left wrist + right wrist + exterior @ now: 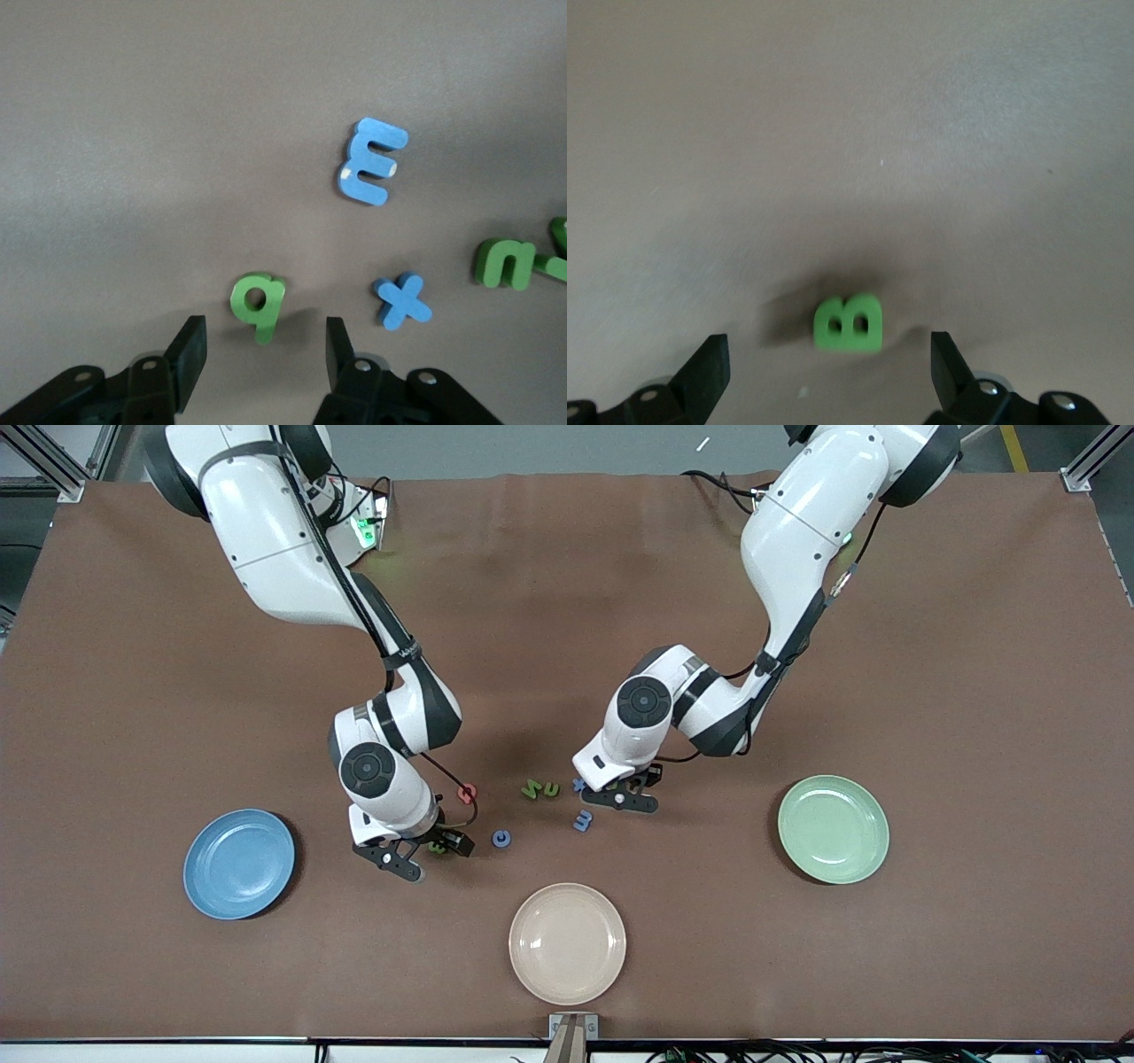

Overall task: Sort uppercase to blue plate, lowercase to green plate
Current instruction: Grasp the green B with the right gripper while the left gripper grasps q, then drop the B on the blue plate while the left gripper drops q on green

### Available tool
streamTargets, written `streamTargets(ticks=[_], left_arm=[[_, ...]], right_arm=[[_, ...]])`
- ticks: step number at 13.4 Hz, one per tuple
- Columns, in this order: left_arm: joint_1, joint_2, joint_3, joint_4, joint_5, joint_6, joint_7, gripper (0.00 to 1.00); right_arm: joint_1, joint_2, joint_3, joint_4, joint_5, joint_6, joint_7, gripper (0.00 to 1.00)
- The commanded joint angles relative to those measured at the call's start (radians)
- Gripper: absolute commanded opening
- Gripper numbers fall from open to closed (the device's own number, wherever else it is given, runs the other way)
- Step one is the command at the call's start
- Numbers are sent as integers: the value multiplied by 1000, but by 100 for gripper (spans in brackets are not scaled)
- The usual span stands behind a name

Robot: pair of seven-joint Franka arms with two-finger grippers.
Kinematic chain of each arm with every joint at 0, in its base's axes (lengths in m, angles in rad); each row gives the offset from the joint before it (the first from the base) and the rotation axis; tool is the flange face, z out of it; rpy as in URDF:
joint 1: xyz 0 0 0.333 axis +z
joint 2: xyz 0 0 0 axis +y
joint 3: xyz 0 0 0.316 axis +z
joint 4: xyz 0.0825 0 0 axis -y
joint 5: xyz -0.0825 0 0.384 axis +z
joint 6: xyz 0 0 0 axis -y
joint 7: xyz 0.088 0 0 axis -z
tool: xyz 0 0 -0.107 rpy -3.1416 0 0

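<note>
The blue plate (238,864) lies toward the right arm's end of the table, the green plate (834,829) toward the left arm's end. Between them the small letters lie flat on the table: red Q (467,792), green B (849,324), blue ring (501,838), green b (258,302), blue m (372,161), blue x (403,301).

I see a matt brown table cover (974,691), cloth-like, faintly creased at upper centre of frame. Plates look smooth, slight sheen: blue plate (238,864), green plate (833,829), beige plate (567,942). Arm shells (266,540) glossy white plastic. Green b (258,302) matt, smooth.
</note>
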Motion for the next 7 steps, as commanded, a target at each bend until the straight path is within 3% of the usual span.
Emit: streamTargets(ticks=[1, 3, 5, 7], left_arm=[[-10, 26, 8, 24, 33, 22, 13, 58], [-12, 38, 8, 33, 36, 28, 12, 54], [-10, 44, 10, 35, 38, 37, 12, 53], [-10, 47, 10, 36, 38, 39, 12, 39]], right_arm=[[-14, 22, -2, 17, -5, 24, 21, 100], [-10, 22, -1, 17, -2, 18, 19, 94], [-8, 17, -2, 19, -2, 12, 15, 74], [-10, 16, -1, 19, -9, -19, 12, 54]])
